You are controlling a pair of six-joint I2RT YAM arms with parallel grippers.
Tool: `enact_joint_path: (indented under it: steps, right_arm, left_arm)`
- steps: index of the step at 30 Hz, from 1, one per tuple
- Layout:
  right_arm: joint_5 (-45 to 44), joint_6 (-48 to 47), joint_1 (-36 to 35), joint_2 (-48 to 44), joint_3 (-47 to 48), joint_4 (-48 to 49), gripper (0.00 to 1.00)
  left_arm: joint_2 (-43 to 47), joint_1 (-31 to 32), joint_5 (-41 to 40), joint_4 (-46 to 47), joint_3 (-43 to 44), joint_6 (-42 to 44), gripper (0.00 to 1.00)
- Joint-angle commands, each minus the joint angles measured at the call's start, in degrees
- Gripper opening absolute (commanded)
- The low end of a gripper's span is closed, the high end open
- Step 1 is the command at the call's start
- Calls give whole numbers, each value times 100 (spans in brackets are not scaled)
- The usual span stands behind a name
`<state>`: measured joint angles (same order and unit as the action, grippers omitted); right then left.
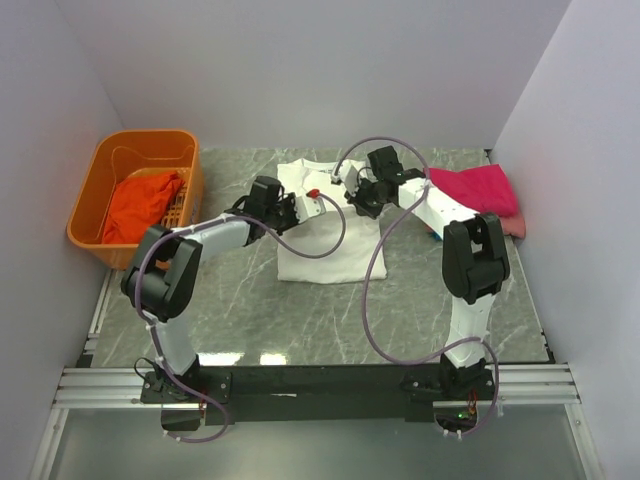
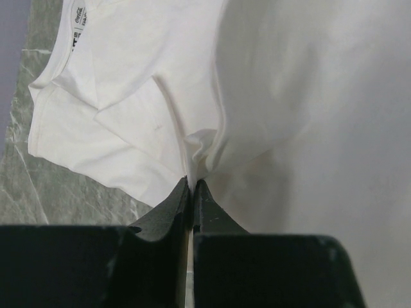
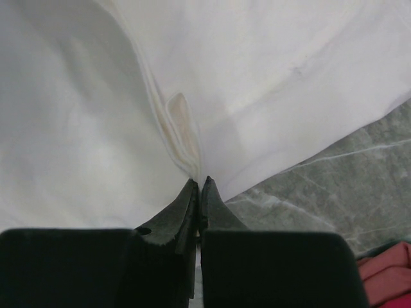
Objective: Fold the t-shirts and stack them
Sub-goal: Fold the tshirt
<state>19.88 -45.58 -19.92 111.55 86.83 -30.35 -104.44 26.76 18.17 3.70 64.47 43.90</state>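
First, locate the metal rail (image 1: 300, 378) at the near edge; both arm bases are bolted to it. Beyond it lies the table (image 1: 250, 320), a grey marbled surface with pale veins. The white t-shirt (image 1: 325, 245) lies at the centre of the table in a rough rectangle.

The left gripper (image 2: 191, 183) is closed, its jaws pinching a raised fold of the white t-shirt. The right gripper (image 3: 200, 181) is likewise clamped on a fold of the same shirt, near its edge. A small red cable connector shows on the left gripper's wrist, above the cloth; you cannot read any lettering there. The neck label (image 2: 76, 14) carries print too small to read.

At the far left, the orange basket (image 1: 92, 185) holds the crumpled orange-red t-shirt (image 1: 140, 205). At the far right, the magenta t-shirt (image 1: 475, 188) rests on the pink t-shirt (image 1: 512, 226). Plain white walls (image 1: 330, 70) enclose the table on three sides.
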Motion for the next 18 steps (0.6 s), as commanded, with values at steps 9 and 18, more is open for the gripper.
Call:
enact_joint_path:
  steps: [9, 18]
  right_arm:
    - [-37, 216, 111, 411, 695, 12, 0]
    - [-785, 2245, 322, 693, 1520, 592, 45]
  left_arm:
    - [-506, -110, 160, -195, 786, 128, 0]
    - [-158, -180, -1192, 1123, 892, -1304, 84]
